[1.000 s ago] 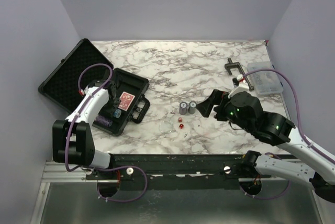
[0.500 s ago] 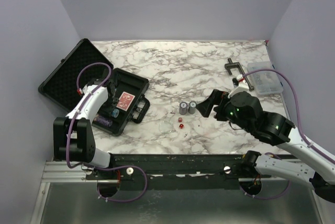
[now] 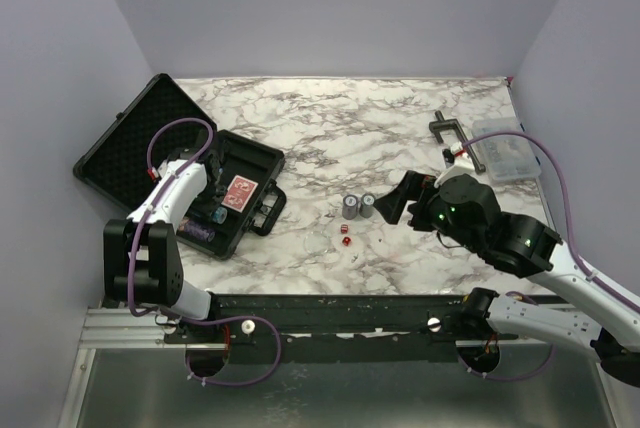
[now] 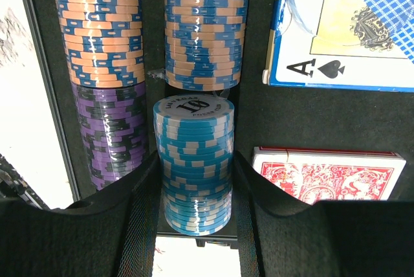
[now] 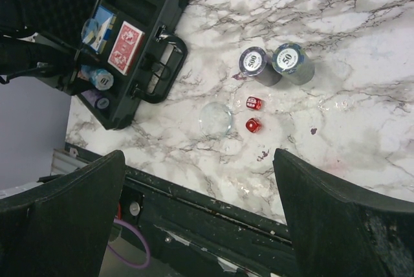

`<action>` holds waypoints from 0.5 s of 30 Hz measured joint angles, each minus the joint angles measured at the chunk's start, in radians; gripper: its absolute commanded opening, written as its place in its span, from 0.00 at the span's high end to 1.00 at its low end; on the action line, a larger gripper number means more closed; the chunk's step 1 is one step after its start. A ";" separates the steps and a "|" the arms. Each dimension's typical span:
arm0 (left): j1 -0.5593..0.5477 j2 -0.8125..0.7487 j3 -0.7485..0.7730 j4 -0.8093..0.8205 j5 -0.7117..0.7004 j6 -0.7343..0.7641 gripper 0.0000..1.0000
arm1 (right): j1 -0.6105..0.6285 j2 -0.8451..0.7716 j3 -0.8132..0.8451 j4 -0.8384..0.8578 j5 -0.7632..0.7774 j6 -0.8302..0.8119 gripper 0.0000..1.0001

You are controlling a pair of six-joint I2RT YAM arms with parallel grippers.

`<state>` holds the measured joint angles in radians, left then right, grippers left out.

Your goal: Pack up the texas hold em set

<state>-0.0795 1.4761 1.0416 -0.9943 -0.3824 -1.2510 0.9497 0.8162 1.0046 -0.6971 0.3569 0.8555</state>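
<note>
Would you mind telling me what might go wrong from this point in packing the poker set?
1. The left gripper clamps a loose light-blue chip stack in the case slot; opening before it sits flush against the orange-and-blue row could spill chips.
2. The two red dice lie close to the grey chip stacks; the wide-open right gripper might topple a stack or flick a die away.

A blue plastic chip stack point(image 4: 194, 160) stands inside the black hard case point(image 3: 262, 156). To its right stand two grey chip stacks point(image 3: 350, 207), with the red dice point(image 3: 347, 240) before them.
</note>
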 measured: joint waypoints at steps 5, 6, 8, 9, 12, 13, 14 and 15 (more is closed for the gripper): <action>0.000 0.000 0.000 0.000 0.000 0.000 0.72 | 0.000 0.001 0.000 0.000 0.002 0.000 0.00; 0.000 0.000 0.000 0.000 0.000 0.000 0.69 | 0.000 0.001 0.000 0.000 0.002 0.000 0.00; 0.000 0.000 0.000 0.000 0.000 0.000 0.63 | 0.000 0.001 0.000 0.000 0.003 -0.001 0.00; 0.000 0.000 0.000 0.000 0.000 0.000 0.60 | 0.000 0.001 0.000 0.000 0.005 -0.001 0.00; 0.000 0.000 0.000 0.000 0.000 0.000 0.56 | 0.000 0.001 0.000 0.000 0.007 -0.002 0.00; 0.000 0.000 0.000 0.000 0.000 0.000 0.55 | 0.000 0.001 0.000 0.000 0.008 -0.003 0.00; 0.000 0.000 0.000 0.000 -0.001 0.002 0.53 | 0.000 0.001 0.000 0.000 0.009 -0.003 0.00; 0.001 0.000 0.000 0.000 -0.001 0.002 0.50 | 0.000 0.001 0.000 0.000 0.010 -0.004 0.00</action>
<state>-0.0788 1.4765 1.0420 -0.9943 -0.3836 -1.2488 0.9497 0.8169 1.0046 -0.6971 0.3664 0.8516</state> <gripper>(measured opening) 0.446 0.998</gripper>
